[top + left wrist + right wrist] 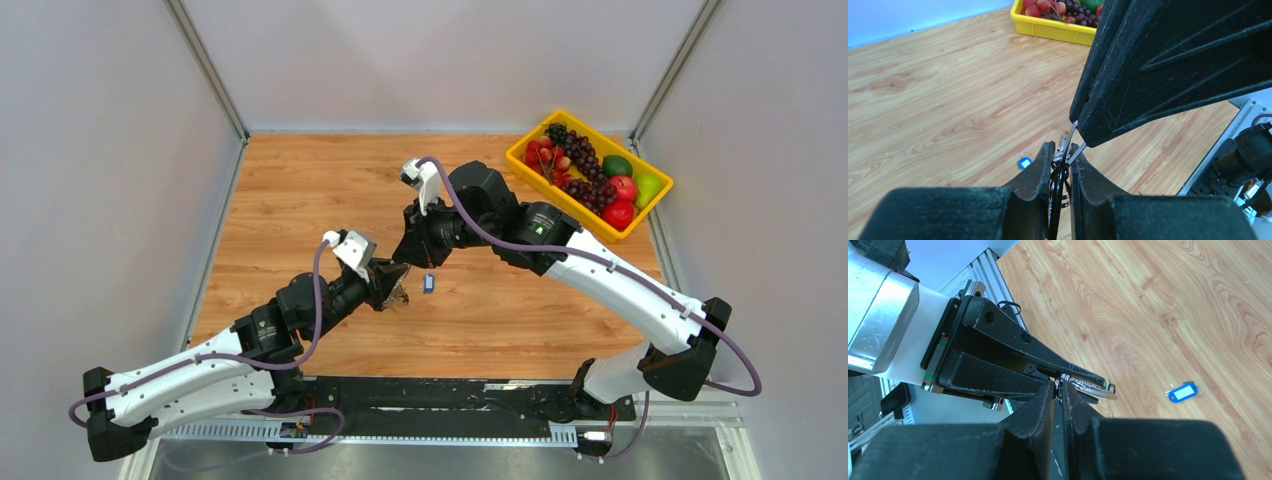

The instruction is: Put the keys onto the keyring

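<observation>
My left gripper [397,288] is shut on a small bunch of keys [1063,144]: silvery metal and a black tag [1058,192] stand edge-on between its fingers. My right gripper [408,262] reaches in from above. Its tips are shut on the thin silver wire of the keyring [1072,131], just over the left fingertips. In the right wrist view the right gripper [1058,386] pinches right at the left gripper's tips, and a toothed silvery key [1088,385] sticks out beside them. A loose blue key tag with a small ring [428,283] [1024,162] [1183,391] lies on the wooden table, just right of both grippers.
A yellow tray [530,168] [1058,30] with grapes, apples and other fruit stands at the back right corner. Grey walls close in the table on three sides. The black rail [440,395] with both arm bases runs along the near edge.
</observation>
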`<state>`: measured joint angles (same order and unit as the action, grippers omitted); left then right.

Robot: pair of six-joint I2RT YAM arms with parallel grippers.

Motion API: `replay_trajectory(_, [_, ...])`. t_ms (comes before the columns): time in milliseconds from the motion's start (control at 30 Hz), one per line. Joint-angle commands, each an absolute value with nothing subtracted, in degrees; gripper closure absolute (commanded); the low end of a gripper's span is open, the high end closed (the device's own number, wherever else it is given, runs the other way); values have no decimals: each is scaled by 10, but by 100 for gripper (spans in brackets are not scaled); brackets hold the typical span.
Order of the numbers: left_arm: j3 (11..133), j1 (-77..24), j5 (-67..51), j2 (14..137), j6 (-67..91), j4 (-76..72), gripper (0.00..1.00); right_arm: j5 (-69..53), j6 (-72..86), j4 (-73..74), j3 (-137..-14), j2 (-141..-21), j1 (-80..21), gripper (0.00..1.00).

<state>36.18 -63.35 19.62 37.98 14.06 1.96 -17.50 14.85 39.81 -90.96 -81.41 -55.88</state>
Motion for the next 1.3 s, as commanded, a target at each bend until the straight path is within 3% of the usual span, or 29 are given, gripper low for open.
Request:
replay_trajectory(0, [379,-635,196,372,149,-3,100,-163,140,393,-935,-812,-566,88])
replay_trajectory(133, [378,-635,195,373,149,-3,100,-156,138,393,-936,-811,-569,91])
replay_trajectory(233, [377,-635,195,373,150,-3,100,-151,137,393,-935,-812,-571,100])
replay_trajectory(400, [377,-635,189,372,145,-3,99,-133,132,393,-941,-810,-584,100])
replay_trajectory(533, [377,-635,175,364,130,-3,84,-122,140,396,-952,-810,-592,100])
replay_trajectory(600, [379,-636,170,359,120,-3,71,-115,144,407,-965,-811,-592,100])
replay_trajectory(733, [381,-635,167,346,101,17,59,-96,148,435,-986,-817,-595,100])
replay_trajectory(1267, [339,-636,122,291,23,-81,52,-81,185,493,-1045,-846,-596,100])
